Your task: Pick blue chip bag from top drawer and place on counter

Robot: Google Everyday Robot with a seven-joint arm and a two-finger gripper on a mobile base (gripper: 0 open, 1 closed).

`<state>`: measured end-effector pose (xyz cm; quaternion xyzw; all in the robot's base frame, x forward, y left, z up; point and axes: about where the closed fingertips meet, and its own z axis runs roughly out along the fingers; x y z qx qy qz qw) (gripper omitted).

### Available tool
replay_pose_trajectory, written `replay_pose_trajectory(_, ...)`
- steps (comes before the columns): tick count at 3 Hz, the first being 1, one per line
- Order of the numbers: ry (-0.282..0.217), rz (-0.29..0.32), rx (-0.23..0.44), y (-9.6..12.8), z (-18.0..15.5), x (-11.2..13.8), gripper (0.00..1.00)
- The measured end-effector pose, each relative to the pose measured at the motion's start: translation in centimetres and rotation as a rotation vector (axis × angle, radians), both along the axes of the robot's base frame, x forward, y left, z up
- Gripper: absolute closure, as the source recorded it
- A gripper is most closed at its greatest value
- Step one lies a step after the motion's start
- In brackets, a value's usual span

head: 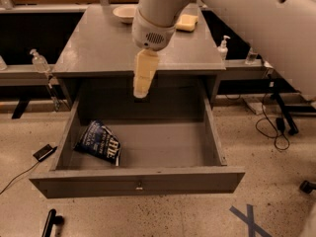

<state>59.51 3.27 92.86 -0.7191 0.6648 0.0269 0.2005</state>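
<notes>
One pincer: the pincer [140, 92] hangs point-down from the pale arm [237, 14], in front of the table's front edge and above the back of the open drawer, a little left of the middle.
Pincer state: I cannot tell how far open it stands; I see it touching neither bag nor drawer.
Blue chip bag: the blue chip bag [100, 142] lies on the drawer floor in the front left corner, close to the left wall, white lettering up.
Bag against pincer: from where I watch, the bag sits below and to the left of the pincer, well apart from it.
Between them: only bare grey drawer floor shows between the two.
Top drawer: the top drawer [197, 181] is pulled fully out, with a small knob [139, 185] at the middle of its front panel.
Table: the table [98, 43] carries a pale plate [123, 13] and a yellow sponge [186, 22] near its back edge, both behind the arm.
Sides: a clear pump bottle [38, 60] stands to the left and another bottle [223, 47] to the right.
Floor: a small black device [44, 152] lies left of the drawer; a blue tape cross [249, 221] marks the floor at the front right.
</notes>
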Motion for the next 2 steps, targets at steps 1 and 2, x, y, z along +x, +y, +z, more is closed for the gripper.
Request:
replay_pose_trajectory(1,0.123,-0.064,0.148,1.2,-5.0,-0.2,0.00)
replay_pose_trajectory(2,0.279,-0.180,0.369,2.3,-13.5,-2.0,0.00)
